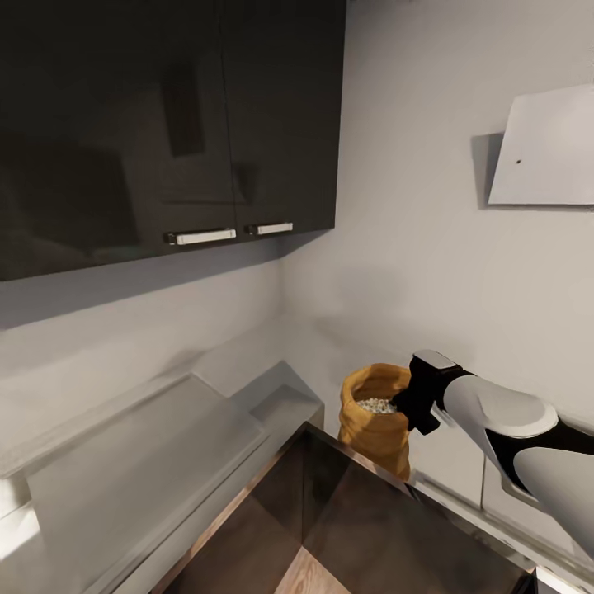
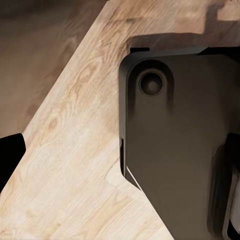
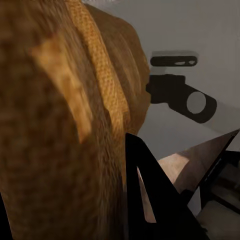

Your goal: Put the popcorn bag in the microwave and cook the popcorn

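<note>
The right pincer (image 1: 410,406) pinches the rolled rim of the crumpled tan popcorn bag (image 1: 375,429), whitish kernels (image 1: 376,405) heaped inside.

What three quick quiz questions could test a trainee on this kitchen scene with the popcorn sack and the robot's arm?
1. True or false: the popcorn bag lies tipped on its side.
2. Which end effector is at the bag's rim: A left, B right?
3. Fill in: the kernels inside the bag look ____.

Key: 1 false, it stands upright; 2 B; 3 whitish-grey.
</note>
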